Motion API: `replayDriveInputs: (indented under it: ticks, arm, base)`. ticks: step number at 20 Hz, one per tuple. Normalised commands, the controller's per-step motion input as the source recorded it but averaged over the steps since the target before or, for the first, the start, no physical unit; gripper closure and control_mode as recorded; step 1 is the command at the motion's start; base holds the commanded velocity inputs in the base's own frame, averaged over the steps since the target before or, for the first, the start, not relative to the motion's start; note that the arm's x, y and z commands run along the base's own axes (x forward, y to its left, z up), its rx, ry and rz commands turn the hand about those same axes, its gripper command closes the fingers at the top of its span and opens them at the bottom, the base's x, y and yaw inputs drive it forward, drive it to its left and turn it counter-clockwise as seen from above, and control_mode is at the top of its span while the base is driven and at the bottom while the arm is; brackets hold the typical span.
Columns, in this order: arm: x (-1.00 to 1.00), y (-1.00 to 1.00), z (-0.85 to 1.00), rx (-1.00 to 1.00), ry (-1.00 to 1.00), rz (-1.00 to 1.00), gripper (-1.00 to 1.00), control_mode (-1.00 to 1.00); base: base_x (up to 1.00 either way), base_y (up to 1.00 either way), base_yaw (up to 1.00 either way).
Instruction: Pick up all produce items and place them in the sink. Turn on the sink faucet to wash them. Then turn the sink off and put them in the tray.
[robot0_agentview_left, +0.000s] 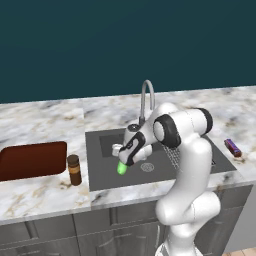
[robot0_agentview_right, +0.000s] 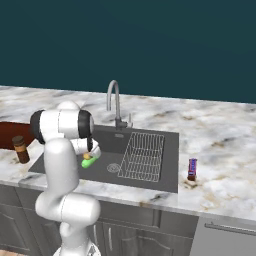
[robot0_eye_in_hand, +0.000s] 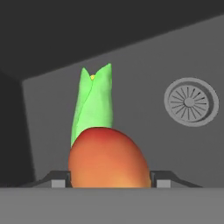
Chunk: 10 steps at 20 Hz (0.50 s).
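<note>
My gripper (robot0_agentview_left: 125, 160) hangs low over the left half of the dark grey sink (robot0_agentview_left: 100, 170), shut on the rounded orange-yellow fruit (robot0_eye_in_hand: 109, 159), which sits between both fingertips (robot0_eye_in_hand: 164, 180). The green cucumber-like vegetable (robot0_eye_in_hand: 94, 103) lies on the sink floor (robot0_eye_in_hand: 175, 144) just beyond the fruit, left of the round drain (robot0_eye_in_hand: 191, 102). Its green end (robot0_agentview_left: 121, 168) pokes out under the hand. From the right, the fruit (robot0_agentview_right: 87, 156) sits just above the vegetable (robot0_agentview_right: 89, 163). The gooseneck faucet (robot0_agentview_left: 146, 97) arches over the back rim. The reddish-brown tray (robot0_agentview_left: 30, 160) lies on the counter to the left.
A brown jar (robot0_agentview_left: 74, 170) stands between the tray and the sink. A wire rack (robot0_agentview_right: 144, 156) fills the sink's right side. A small purple-red bar (robot0_agentview_right: 192, 169) rests on the marble counter right of the sink. My own arm leans over the basin's front edge.
</note>
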Motion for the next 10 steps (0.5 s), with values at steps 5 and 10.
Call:
replayDriveInputs:
  ticks: [5,10]
  arm:
    - [0.29,0.08,-0.25,-0.01,0.00,-0.05,1.00,-1.00]
    - [0.29,0.09,-0.26,-0.01,0.00,-0.05,1.00,-1.00]
  base:
    - [0.00,0.00,0.00]
    - [0.00,0.00,0.00]
